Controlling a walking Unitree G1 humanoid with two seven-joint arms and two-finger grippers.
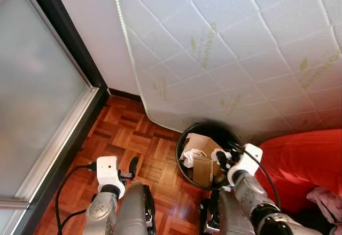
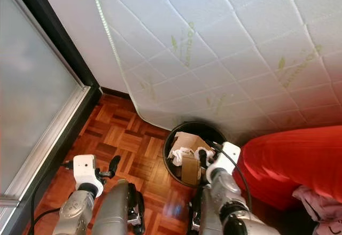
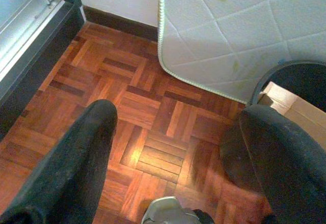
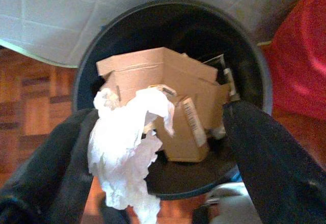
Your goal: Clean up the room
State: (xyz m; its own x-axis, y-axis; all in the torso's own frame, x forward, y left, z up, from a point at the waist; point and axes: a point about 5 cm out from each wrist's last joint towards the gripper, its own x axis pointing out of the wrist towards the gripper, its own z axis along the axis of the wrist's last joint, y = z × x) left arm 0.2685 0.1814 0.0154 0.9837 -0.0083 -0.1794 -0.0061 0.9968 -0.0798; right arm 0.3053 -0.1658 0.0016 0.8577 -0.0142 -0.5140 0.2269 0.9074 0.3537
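Over the parquet floor point(image 1: 128, 133), beside the leaning mattress point(image 1: 240, 48), your right gripper point(image 4: 158, 183) hangs spread, crumpled tissue point(image 4: 127, 147) against 1 finger, above the cardboard-filled bin point(image 1: 184, 139); your left gripper point(image 3: 173, 147) gapes empty.

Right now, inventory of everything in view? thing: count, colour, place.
bin: 1, black, on the floor below the mattress, beside the red fabric
cardboard: several pieces, brown, inside the bin
tissue: 2 crumpled, white, one at the bin's rim by a right finger, one on the cardboard
mattress: 1, white quilted, leaning on the wall
red fabric: 1, red, right of the bin
pink cloth: 1, on the red fabric
floor: wood parquet
glass door: 1, frosted, dark frame, left
left gripper: open, over the floor
right gripper: open, over the bin
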